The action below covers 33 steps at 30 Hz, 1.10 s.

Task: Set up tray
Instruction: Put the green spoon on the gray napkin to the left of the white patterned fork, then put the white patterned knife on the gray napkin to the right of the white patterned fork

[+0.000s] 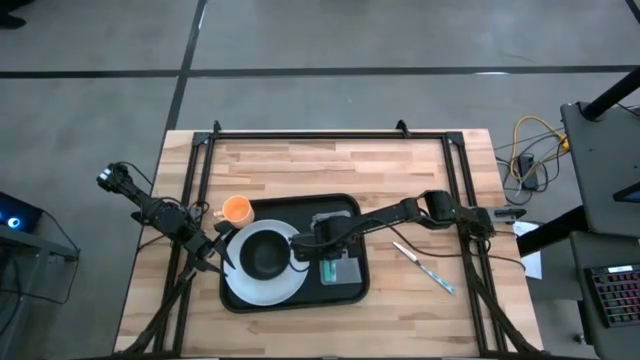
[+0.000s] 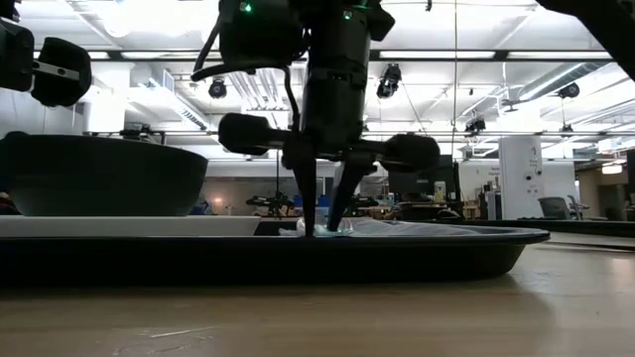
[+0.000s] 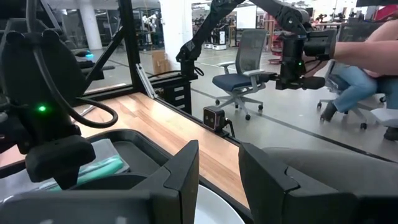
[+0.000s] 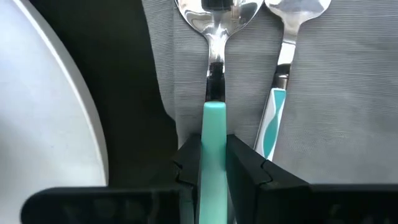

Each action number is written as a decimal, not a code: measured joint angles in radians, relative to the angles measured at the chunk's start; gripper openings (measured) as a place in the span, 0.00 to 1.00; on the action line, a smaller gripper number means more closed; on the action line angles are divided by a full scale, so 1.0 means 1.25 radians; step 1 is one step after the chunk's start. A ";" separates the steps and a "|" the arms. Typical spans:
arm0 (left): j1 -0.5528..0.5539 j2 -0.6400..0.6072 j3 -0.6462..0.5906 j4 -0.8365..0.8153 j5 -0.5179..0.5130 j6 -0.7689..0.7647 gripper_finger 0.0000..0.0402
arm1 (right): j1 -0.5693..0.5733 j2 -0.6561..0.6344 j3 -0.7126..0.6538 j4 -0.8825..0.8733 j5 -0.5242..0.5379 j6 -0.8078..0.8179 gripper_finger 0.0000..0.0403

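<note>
Black plastic tray [image 1: 232,296] already carries your white round plate [image 1: 248,290], dark bowl [image 1: 263,254] and grey folded napkin [image 1: 343,266] beneath the right gripper [image 1: 322,238]; the left gripper [image 1: 222,250] waits beside the plate. At the right wrist, its fingers pinch a teal-handled spoon [image 4: 214,93] on the napkin beside another utensil [image 4: 281,74]; one utensil [image 1: 424,264] remains on the wooden table [image 1: 400,170].

— What's on the table [image 1: 300,165]?
— One black tray [image 1: 345,290], one white plate [image 1: 240,285], one dark bowl [image 1: 263,254], one orange cup [image 1: 237,209] — and one grey napkin [image 4: 336,93].
— Cutlery?
— Two teal-handled spoons [image 4: 214,118] on the napkin, one more utensil [image 1: 424,266] off the tray.
</note>
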 joint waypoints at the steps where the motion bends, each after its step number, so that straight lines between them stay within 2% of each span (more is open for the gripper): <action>1: 0.000 0.000 0.000 0.000 0.000 0.000 0.24 | 0.000 0.000 -0.006 0.009 0.000 0.000 0.09; 9: 0.000 0.000 0.000 0.000 0.000 0.000 0.24 | 0.000 -0.002 -0.020 0.019 0.000 0.020 0.10; 20: 0.000 0.000 0.000 0.000 0.000 0.000 0.24 | 0.000 0.000 -0.005 0.015 0.001 -0.002 0.25; 33: 0.000 0.000 0.000 0.000 0.000 0.000 0.24 | 0.000 0.001 0.004 0.009 0.003 -0.012 0.32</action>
